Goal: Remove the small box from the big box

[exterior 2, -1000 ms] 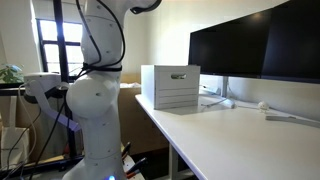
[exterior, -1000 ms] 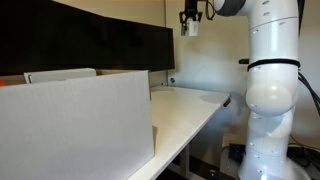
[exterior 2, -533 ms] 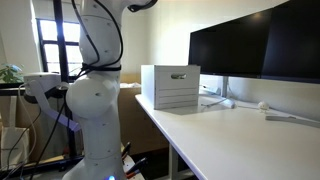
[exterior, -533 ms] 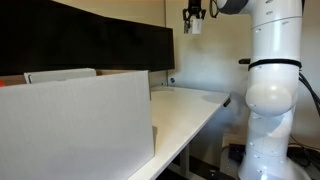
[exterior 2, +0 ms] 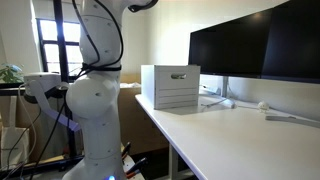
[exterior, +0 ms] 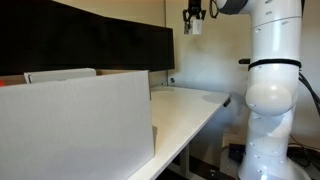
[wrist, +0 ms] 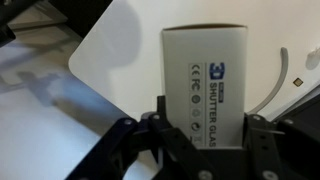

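Small box (wrist: 205, 70) sits clamped in my gripper (wrist: 205, 128). In the wrist view the dark fingers (wrist: 160, 122) press on its two long sides, with the jaws open only as wide as the carton. It is a smooth white cardboard rectangle with grey print on the face toward the camera.

In an exterior view, going from the left, the big box (exterior: 75, 125) fills the foreground as a flat, matte, pale grey wall, with another panel's edge showing behind it. Flat black monitors (exterior: 100, 40) run along the back. The smooth white table (exterior: 195, 105) stretches toward the middle. High above the table's far end, well apart from the big box, I see the gripper with the carton hanging below it. At the right stands the arm (exterior: 270, 95), built of rounded white shells with a black ring at one joint.
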